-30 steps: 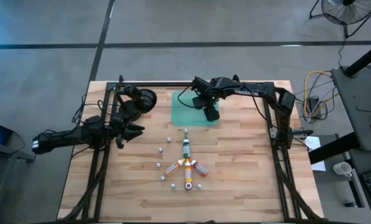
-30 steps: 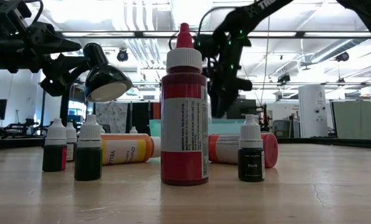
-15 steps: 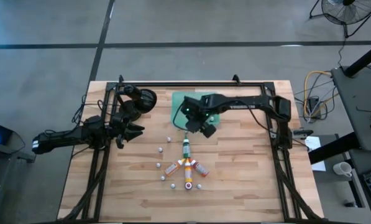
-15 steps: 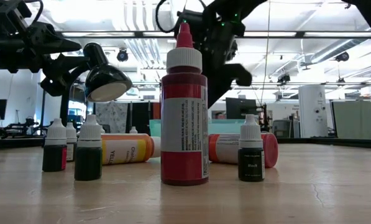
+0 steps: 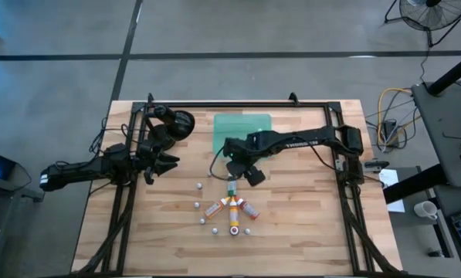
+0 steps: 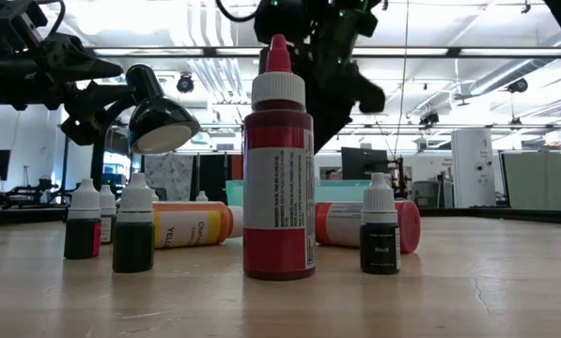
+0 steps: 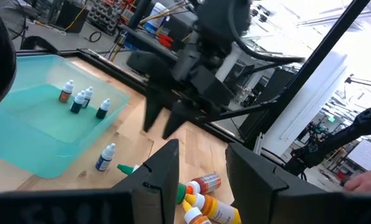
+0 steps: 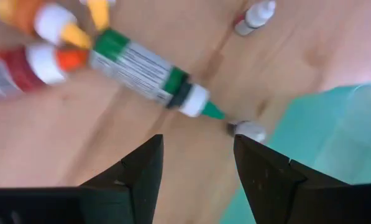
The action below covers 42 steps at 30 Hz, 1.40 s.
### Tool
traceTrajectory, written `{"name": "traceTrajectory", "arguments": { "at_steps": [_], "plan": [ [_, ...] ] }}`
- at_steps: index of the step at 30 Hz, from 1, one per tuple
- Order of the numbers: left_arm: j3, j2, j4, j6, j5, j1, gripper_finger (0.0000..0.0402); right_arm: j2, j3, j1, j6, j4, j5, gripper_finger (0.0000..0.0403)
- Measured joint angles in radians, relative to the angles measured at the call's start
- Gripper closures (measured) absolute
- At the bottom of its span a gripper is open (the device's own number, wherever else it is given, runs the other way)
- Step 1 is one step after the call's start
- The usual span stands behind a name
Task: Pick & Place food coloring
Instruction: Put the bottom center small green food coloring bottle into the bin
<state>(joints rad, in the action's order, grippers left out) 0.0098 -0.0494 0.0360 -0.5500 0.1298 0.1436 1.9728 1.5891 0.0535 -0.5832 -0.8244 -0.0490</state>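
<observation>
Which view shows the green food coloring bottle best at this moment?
The right wrist view: the green bottle lies on its side, label and tip clear. The high view shows it tiny. The left wrist view catches only parts of it. The low view hides it.

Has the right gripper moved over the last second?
Yes. In the high view the right gripper has left the flat translucent green tray and now hangs, open, over the lying green bottle.

Tray (image 5: 243, 123) behind bottles (image 5: 232, 207); right tool (image 5: 232, 174) between.
</observation>
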Motion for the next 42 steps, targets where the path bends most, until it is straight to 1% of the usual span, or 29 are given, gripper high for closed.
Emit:
{"name": "traceTrajectory", "arguments": {
  "at_steps": [2,5,10,12,19,21,23,27,30,32,36,42],
  "plan": [
    [0.0,0.0,0.0,0.0,0.0,0.0,0.0296,-0.001,0.013,-0.011,0.104,-0.037,-0.002,0.0218],
    [0.0,0.0,0.0,0.0,0.0,-0.001,0.0296,-0.002,0.024,-0.029,0.189,-0.133,-0.018,0.0222],
    [0.0,0.0,0.0,0.0,0.0,-0.001,0.0296,-0.002,0.027,-0.08,0.201,-0.255,-0.142,0.0222],
    [0.0,0.0,0.0,0.0,0.0,-0.001,0.0296,-0.002,0.027,-0.104,0.21,-0.281,-0.17,0.0223],
    [0.0,0.0,0.0,0.0,0.0,-0.001,0.0296,-0.003,0.028,-0.191,0.218,-0.295,-0.17,0.0225],
    [0.0,0.0,0.0,0.0,0.0,-0.001,0.0296,-0.003,0.028,-0.208,0.242,-0.295,-0.17,0.0226],
    [0.0,0.0,0.0,0.0,0.0,-0.001,0.0296,-0.003,0.027,-0.216,0.303,-0.295,-0.169,0.0228],
    [0.0,0.0,0.0,0.0,0.0,0.0,0.0296,-0.003,0.014,-0.217,0.498,-0.295,-0.169,0.0233],
    [0.0,0.0,0.0,0.0,0.0,0.0,0.0296,-0.003,0.01,-0.217,0.577,-0.303,-0.17,0.0234],
    [0.0,0.0,0.0,0.0,0.0,0.0,0.0296,-0.003,0.01,-0.221,0.59,-0.303,-0.202,0.0233],
    [0.0,0.0,0.0,0.0,0.0,0.0,0.0296,-0.003,0.01,-0.239,0.647,-0.313,-0.298,0.0232],
    [0.0,0.0,0.0,0.0,0.0,0.0,0.0296,-0.003,0.009,-0.28,0.662,-0.329,-0.313,0.0232]
  ]
}}
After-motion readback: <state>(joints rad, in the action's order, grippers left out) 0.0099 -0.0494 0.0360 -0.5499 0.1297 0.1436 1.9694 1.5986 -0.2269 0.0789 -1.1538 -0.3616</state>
